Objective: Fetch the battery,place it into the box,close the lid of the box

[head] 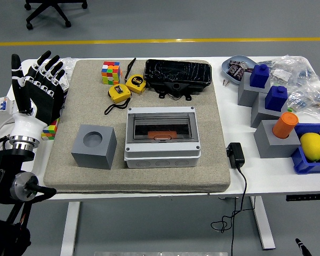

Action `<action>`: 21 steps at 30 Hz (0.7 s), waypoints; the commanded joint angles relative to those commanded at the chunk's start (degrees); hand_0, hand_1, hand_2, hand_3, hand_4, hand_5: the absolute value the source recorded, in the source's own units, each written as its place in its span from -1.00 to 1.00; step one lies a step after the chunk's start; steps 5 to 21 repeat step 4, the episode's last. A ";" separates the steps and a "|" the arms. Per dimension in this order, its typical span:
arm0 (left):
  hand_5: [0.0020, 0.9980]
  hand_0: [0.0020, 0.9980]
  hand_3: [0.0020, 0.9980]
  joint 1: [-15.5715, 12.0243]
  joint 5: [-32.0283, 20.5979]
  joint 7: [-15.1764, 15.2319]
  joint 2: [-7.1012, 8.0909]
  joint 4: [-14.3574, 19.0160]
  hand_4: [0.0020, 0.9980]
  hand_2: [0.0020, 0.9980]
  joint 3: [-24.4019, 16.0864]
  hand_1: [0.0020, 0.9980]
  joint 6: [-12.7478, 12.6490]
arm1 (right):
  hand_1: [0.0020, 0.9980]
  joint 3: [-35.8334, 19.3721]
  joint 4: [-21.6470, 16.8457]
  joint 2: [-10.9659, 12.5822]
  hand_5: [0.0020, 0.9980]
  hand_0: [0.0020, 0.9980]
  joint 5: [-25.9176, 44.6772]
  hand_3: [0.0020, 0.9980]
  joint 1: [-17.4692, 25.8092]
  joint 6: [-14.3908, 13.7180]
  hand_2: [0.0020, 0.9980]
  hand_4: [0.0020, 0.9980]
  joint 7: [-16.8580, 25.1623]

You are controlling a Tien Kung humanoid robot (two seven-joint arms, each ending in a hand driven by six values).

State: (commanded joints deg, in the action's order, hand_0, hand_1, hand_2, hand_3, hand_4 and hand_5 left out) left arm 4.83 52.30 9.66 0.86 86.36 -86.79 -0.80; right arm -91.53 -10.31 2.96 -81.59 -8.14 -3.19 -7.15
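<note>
Left hand: the left hand (38, 88) is raised at the table's left edge, palm facing in over the table, all five fingers spread and upright, holding nothing.
Right hand: not visible from where I stand; only a dark tip shows at the bottom right corner, and I cannot say what it is.
Box: the box (161, 137), grey with a see-through lid (161, 126), sits in the middle of the beige mat (138, 170); the lid looks to be lying down over the opening, with an orange piece showing under it.
Battery: I cannot pick out a battery for certain. The likeliest candidates are the small dark wrapped packets in the blue dish (238, 66) at the far right of the table (240, 176); they are too small to be sure of.
Which way it lies: if those are the batteries, they lie well off to the right and further back from the left hand, with the whole mat and the box between.
Nearer arm: by that reading the right arm would be much the nearer, and the left would have to cross over the box.
Long axis: the box runs long left to right, its lid seeming to hinge along the far edge.
Also near the left hand: a grey block (94, 146) with a round hole, just right of it on the mat.
</note>
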 joint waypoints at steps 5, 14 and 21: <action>1.00 0.80 0.53 -0.02 -0.12 -0.01 -0.05 0.03 1.00 0.69 -0.12 0.78 0.11 | 0.43 -0.42 0.00 0.04 1.00 0.59 -0.45 0.54 0.02 -0.03 0.45 1.00 -0.12; 1.00 0.80 0.53 -0.02 -0.12 -0.01 -0.05 0.03 1.00 0.69 -0.12 0.78 0.11 | 0.43 -0.42 0.00 0.04 1.00 0.59 -0.45 0.54 0.02 -0.03 0.45 1.00 -0.12; 1.00 0.80 0.53 -0.02 -0.12 -0.01 -0.05 0.03 1.00 0.69 -0.12 0.78 0.11 | 0.43 -0.42 0.00 0.04 1.00 0.59 -0.45 0.54 0.02 -0.03 0.45 1.00 -0.12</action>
